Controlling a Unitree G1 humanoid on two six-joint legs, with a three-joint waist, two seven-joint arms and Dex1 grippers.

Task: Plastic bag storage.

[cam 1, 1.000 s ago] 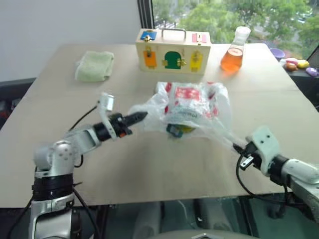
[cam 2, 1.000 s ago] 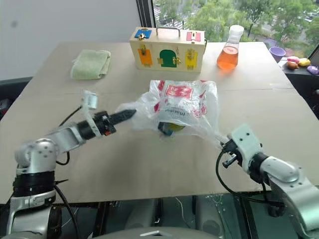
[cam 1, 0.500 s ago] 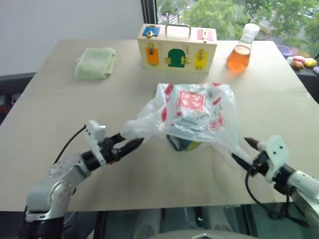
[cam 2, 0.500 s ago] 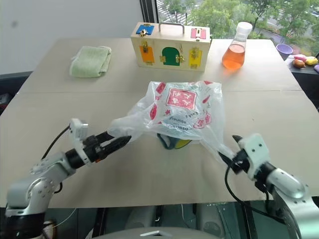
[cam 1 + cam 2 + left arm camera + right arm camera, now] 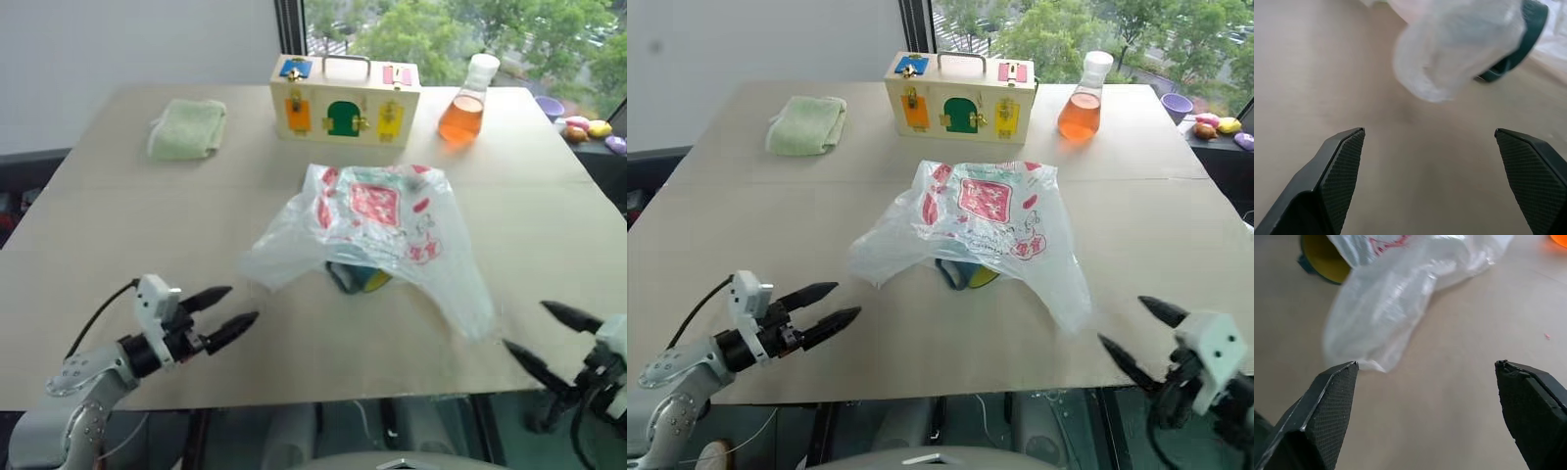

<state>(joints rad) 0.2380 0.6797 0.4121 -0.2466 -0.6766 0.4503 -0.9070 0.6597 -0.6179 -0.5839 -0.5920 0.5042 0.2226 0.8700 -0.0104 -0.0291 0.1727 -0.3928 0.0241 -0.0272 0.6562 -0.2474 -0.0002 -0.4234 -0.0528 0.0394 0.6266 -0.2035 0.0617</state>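
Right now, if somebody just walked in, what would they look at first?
Probably the plastic bag, crumpled in the middle of the table and draped over something green and yellow. Behind it, at the far edge, stand a wooden box with colourful little doors and a flask of orange liquid. Near the front edge, the left pincer and right pincer are both open, apart from the bag.

My test room, upstairs by a window

I work at a broad tan desk (image 5: 745, 245) holding a pale wooden latch-puzzle box (image 5: 960, 96) and an orange-filled glass flask (image 5: 1080, 98); treetops (image 5: 1048, 29) show outside.
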